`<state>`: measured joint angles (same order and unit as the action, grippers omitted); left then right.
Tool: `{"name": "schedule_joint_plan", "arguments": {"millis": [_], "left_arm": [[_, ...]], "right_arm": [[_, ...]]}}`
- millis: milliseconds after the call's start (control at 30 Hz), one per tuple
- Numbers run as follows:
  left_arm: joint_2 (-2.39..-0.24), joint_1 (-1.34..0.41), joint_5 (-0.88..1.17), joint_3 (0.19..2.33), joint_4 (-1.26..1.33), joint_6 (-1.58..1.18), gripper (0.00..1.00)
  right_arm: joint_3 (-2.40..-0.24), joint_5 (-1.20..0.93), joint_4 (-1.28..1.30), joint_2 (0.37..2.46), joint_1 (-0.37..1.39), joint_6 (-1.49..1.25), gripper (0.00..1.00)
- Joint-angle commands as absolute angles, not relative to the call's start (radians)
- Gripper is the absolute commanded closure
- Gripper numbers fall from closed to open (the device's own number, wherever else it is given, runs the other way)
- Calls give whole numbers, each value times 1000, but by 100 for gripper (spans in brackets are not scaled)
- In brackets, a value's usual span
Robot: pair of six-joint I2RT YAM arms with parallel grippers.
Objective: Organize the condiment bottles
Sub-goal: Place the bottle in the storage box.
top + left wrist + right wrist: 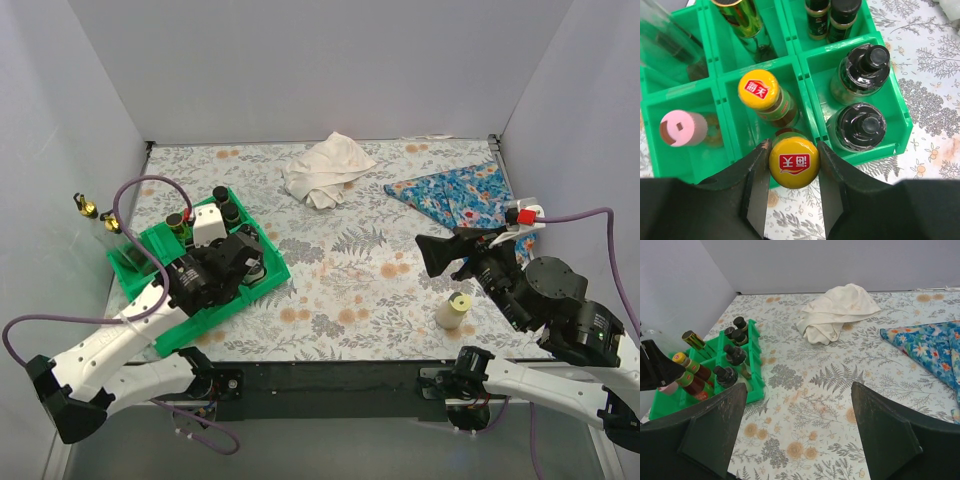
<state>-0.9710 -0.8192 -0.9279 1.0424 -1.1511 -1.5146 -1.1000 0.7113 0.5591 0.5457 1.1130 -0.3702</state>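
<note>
Left wrist view: we see our left gripper (pixel 792 150) clamped on a yellow-capped bottle (pixel 794 163) at the near end of a compartment in the green tray (pixel 812 102) — a second yellow-capped bottle (pixel 759 90) stands just beyond the jaws. Our right gripper (pixel 797 390) gapes empty, the tray ahead to its left.

From above, the left arm (pixel 215 268) covers most of the tray (pixel 152 243), hiding a few bottles (pixel 228 203). In the left wrist view the yellow-capped bottle (pixel 794 162) shows only its cap. The clear bottle (pixel 665 40) is blurred and cut off at the top-left corner. The blue cloth (pixel 935 347) runs off the right edge.
</note>
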Motion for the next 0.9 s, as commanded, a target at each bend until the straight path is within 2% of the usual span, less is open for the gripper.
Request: {"name": "schedule_joint_plan", "arguments": {"millis": [0,200,567,600,633,700,767,867], "left_arm": [[-904,-790,-970,974,-899,-1399,100],[-887,-738,-911,878,-744,-1332,100],[-861,-643,-851,805,-699,-1351,100],[-858,-641,-859,807,-713,-1362,94],[-856,-641,-874,808,-724,-1380,78],[-853,-641,-884,810,-745,-1387,62],[-847,-641,-871,814,-753,-1387,50],[-848,-641,-850,836,-768,-1382,39]], "right_arm": [[-1117,719,541,546,1115,-379,7],[-1106,710,541,543,1115,-383,7],[-1088,723,540,528,1115,-385,7],[-1088,726,541,526,1115,-385,7],[-1086,727,541,526,1115,-385,7],[-1081,732,540,528,1115,-385,7],[-1080,735,541,529,1115,-383,7],[-1078,738,534,537,1115,-380,7]]}}
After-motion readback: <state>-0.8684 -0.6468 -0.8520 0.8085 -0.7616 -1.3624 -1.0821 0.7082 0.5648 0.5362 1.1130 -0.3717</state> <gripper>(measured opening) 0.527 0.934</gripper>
